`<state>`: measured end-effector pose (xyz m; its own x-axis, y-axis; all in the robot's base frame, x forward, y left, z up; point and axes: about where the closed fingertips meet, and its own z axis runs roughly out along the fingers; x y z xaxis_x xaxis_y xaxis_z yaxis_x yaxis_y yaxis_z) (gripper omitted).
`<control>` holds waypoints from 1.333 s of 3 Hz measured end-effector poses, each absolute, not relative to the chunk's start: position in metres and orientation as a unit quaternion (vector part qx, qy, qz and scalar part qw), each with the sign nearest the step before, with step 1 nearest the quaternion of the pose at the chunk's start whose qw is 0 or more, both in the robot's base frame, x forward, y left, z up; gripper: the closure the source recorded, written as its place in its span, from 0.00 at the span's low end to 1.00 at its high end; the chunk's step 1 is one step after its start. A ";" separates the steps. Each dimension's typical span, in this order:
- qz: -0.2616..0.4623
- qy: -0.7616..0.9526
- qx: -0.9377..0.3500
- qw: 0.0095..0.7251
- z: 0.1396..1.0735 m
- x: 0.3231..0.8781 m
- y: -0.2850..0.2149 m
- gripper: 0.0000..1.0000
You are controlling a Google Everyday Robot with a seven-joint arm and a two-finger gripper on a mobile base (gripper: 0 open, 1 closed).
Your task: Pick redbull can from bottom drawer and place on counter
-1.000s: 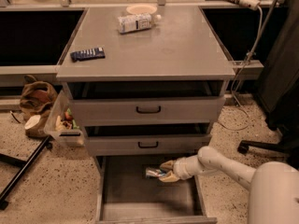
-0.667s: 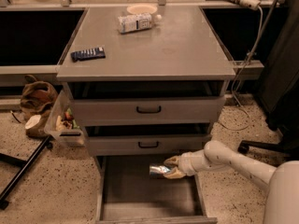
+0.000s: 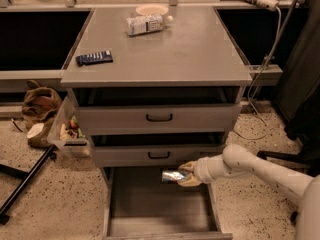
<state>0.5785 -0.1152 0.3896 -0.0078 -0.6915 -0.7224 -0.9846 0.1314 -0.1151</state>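
Observation:
The redbull can (image 3: 171, 176), a slim silver and blue can, lies on its side in my gripper (image 3: 186, 174), held above the floor of the open bottom drawer (image 3: 150, 209). The gripper is shut on its right end. My white arm (image 3: 255, 169) reaches in from the right, just below the middle drawer's front. The counter (image 3: 185, 49) is the grey cabinet top above.
On the counter lie a white labelled plastic bottle (image 3: 145, 24), a pale bowl (image 3: 151, 9) behind it, and a dark blue remote-like bar (image 3: 94, 58) at the left edge. The two upper drawers (image 3: 159, 118) stand slightly open. A bag (image 3: 42, 104) and clutter sit on the floor left.
My gripper has lifted the can a little off the drawer floor and drawn it slightly right.

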 end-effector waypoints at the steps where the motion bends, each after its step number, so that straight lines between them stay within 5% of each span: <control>1: 0.218 0.670 -0.610 0.362 0.480 0.572 -0.126 1.00; 2: 0.185 0.651 -0.624 0.391 0.575 0.571 -0.123 1.00; 4: 0.167 0.651 -0.631 0.387 0.595 0.566 -0.126 1.00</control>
